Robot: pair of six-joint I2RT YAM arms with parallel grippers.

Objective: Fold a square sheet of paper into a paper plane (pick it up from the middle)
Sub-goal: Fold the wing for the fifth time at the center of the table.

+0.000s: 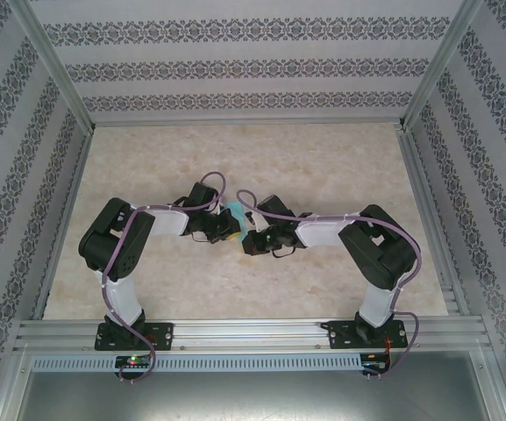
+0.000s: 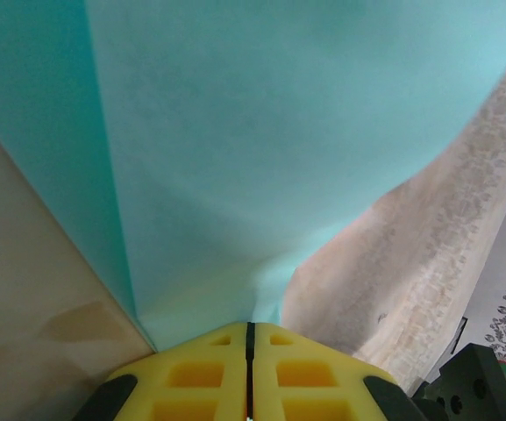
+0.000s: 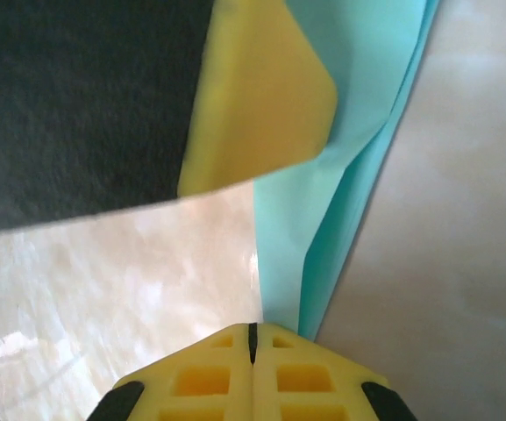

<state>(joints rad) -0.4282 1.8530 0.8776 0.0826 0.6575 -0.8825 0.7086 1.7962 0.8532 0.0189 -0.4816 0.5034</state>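
- Top external view: the left arm and right arm reach inward and meet over the middle of the desk. The turquoise paper shows as a small patch between the two wrists, about equally near both. The wrists cover most of it, so its outline and long axis cannot be read from here.
- Left wrist view: the left jaws are closed tip to tip, with the paper pinched at the seam. It fans straight up and away from the tips, its long axis running forward. A darker strip along its left side looks like a folded layer. The far end is cut off at the top, and bare desk shows to the left.
- Right wrist view: the right jaws are closed too. The paper enters just right of the seam, apparently nipped by its edge, and runs up and rightward as layered folds. A yellow pad on a dark body, probably the other arm's, hides the sheet's upper left. Which fold is being worked is unclear.
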